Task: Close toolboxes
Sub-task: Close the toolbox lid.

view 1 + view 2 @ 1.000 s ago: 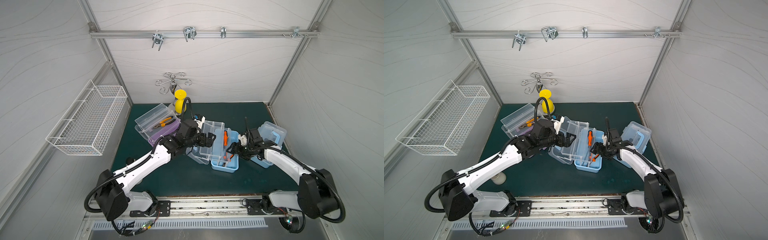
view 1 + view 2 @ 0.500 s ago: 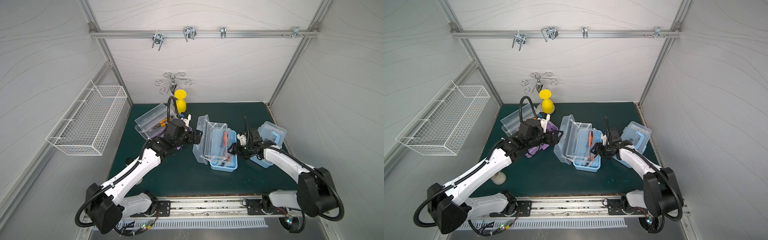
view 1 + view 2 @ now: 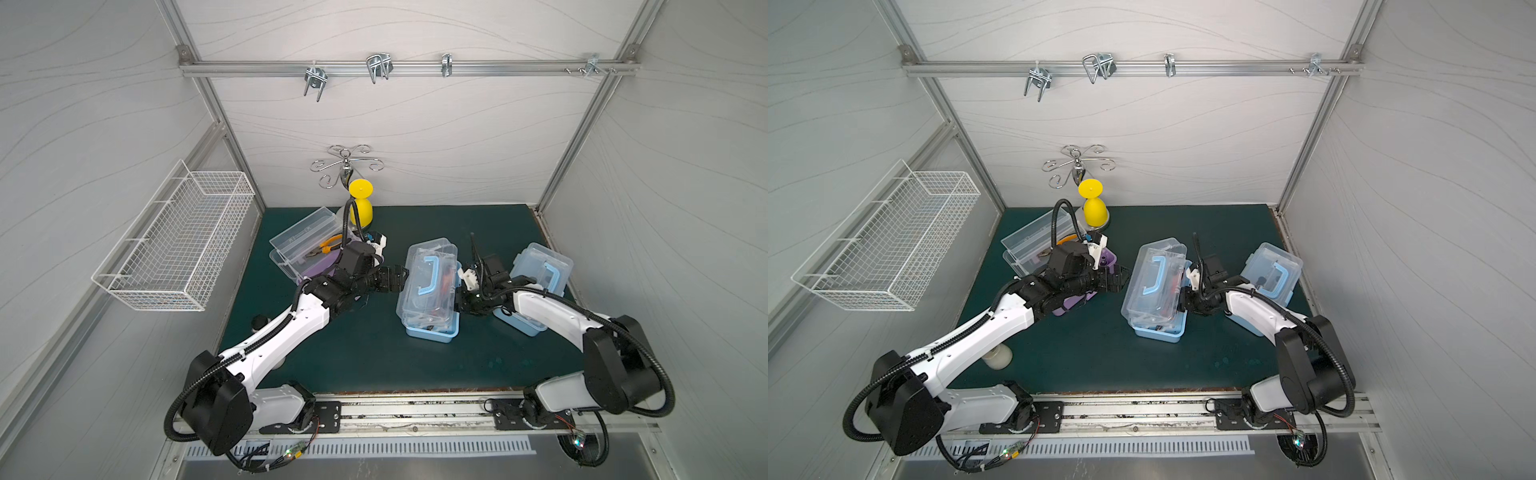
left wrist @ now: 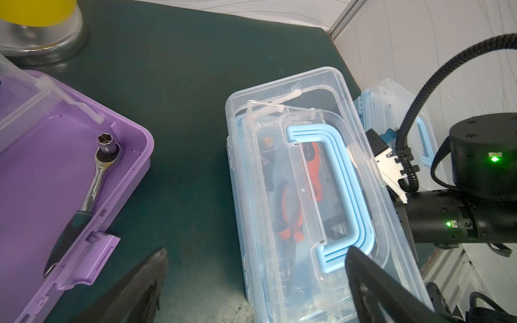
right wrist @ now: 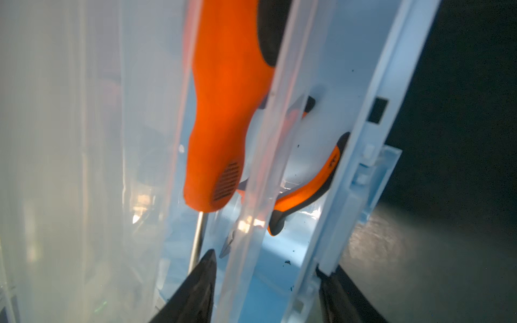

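Midway across the tabletop (image 3: pixel 374 357), one blue toolbox (image 3: pixel 432 332) has its lid (image 3: pixel 415 299) nearly down. The right gripper (image 5: pixel 265 260) straddles its side wall, fingers half apart; pinching or not, I can't tell. The left gripper (image 4: pixel 257 250) gapes wide, empty, beside it.

Light blue toolbox (image 5: pixel 391 56) is seen close up, its side wall straddled by two dark fingers (image 5: pixel 201 288), one inside, one outside, with a gap left. Orange screwdriver (image 5: pixel 223 112) and orange-black pliers (image 5: pixel 305 193) are seen among clear plastic panels (image 5: pixel 140 139). Dark surface (image 5: pixel 461 112) is seen beside the box.
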Tool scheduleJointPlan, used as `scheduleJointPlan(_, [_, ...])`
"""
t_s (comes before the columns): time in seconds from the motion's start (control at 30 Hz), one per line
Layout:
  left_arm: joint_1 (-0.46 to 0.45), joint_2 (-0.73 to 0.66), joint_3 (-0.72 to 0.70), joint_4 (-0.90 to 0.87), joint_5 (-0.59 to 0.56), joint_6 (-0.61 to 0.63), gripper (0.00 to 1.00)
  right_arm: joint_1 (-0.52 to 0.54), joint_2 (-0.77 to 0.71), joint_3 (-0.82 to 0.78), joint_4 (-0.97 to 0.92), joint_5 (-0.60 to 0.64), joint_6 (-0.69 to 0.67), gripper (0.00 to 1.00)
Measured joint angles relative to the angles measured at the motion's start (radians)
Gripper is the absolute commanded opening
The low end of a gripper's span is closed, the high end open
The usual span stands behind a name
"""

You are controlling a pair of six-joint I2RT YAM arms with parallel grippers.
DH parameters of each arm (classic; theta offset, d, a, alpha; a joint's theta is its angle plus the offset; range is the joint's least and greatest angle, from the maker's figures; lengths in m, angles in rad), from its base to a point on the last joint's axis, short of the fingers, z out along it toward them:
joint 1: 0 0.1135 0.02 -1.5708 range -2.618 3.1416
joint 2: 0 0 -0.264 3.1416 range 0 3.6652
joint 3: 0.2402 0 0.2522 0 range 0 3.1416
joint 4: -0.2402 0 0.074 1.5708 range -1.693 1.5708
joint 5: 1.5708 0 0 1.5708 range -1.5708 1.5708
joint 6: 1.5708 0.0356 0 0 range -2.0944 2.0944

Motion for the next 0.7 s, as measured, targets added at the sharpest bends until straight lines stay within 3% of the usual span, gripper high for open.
scheduleJointPlan(0.2, [0.000, 0.000, -0.011, 0.003, -0.002, -0.003, 0.99, 0.061, 0.076, 0.060, 0.033, -0.002, -0.001, 0.58])
scheduleJointPlan(0.37, [0.000, 0.000, -0.013, 0.002, -0.012, -0.003, 0.99, 0.093, 0.114, 0.091, 0.053, 0.003, 0.002, 0.75])
scheduleJointPlan(0.5, [0.000, 0.000, -0.013, -0.002, -0.022, -0.003, 0.99, 0.103, 0.109, 0.090, 0.042, 0.036, 0.007, 0.82])
scheduleJointPlan(0.7, [0.000, 0.000, -0.013, -0.013, -0.036, -0.003, 0.99, 0.102, 0.005, 0.078, -0.016, 0.116, 0.006, 0.85])
